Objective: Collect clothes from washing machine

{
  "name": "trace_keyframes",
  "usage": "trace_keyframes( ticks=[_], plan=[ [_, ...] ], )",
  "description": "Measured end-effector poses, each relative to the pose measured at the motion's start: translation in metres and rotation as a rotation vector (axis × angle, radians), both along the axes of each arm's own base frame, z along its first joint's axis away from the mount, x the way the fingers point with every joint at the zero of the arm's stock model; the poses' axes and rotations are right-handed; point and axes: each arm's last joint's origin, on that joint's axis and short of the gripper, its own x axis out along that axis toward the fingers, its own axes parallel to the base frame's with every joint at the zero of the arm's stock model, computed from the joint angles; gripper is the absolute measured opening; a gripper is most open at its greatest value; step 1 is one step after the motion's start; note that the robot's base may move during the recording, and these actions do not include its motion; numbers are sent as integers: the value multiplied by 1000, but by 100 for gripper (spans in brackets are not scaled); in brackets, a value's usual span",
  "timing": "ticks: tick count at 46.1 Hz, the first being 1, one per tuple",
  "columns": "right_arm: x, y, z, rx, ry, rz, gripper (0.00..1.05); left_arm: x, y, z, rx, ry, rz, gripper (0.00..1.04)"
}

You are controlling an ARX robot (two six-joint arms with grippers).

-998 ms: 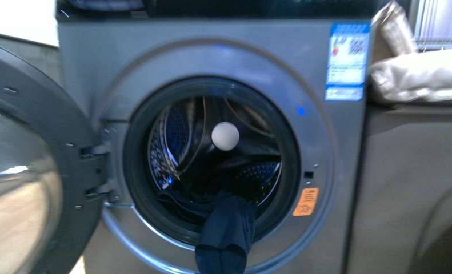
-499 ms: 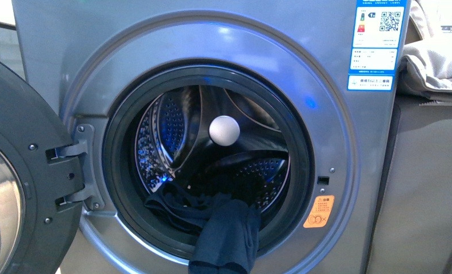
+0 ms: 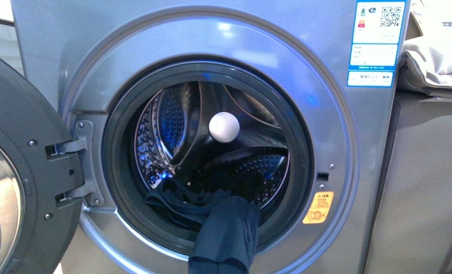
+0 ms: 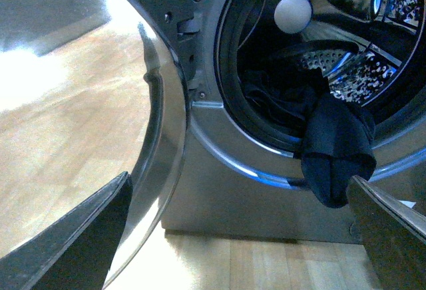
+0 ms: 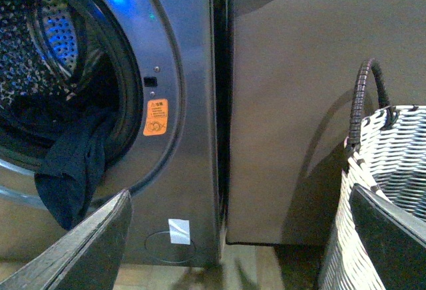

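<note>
While the left gripper (image 4: 239,177) is held wide and empty, dark navy clothes (image 4: 336,150) are seen just ahead of it. One piece is draped over the lower rim of the washing machine (image 3: 212,40), and the rest is left inside the drum. The right gripper (image 5: 240,189) is also spread wide and empty, with a woven basket (image 5: 393,170) close beside it. An orange sticker (image 3: 318,207) and a blue-white label (image 3: 378,43) with a QR code are fixed to the front, but their writing cannot be read. A white round cap is seen deeper in the drum.
</note>
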Motion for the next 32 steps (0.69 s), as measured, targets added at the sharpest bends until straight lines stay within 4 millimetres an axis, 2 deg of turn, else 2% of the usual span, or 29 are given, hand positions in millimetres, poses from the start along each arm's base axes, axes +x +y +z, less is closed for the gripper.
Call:
trace_keyframes(
  ticks=[28, 32],
  plan=[
    [0, 0, 0, 0, 0, 0, 97, 0, 0, 0, 0, 2, -1, 98],
    [0, 0, 0, 0, 0, -1, 97, 3, 1, 3, -111, -4, -182, 98]
  ],
)
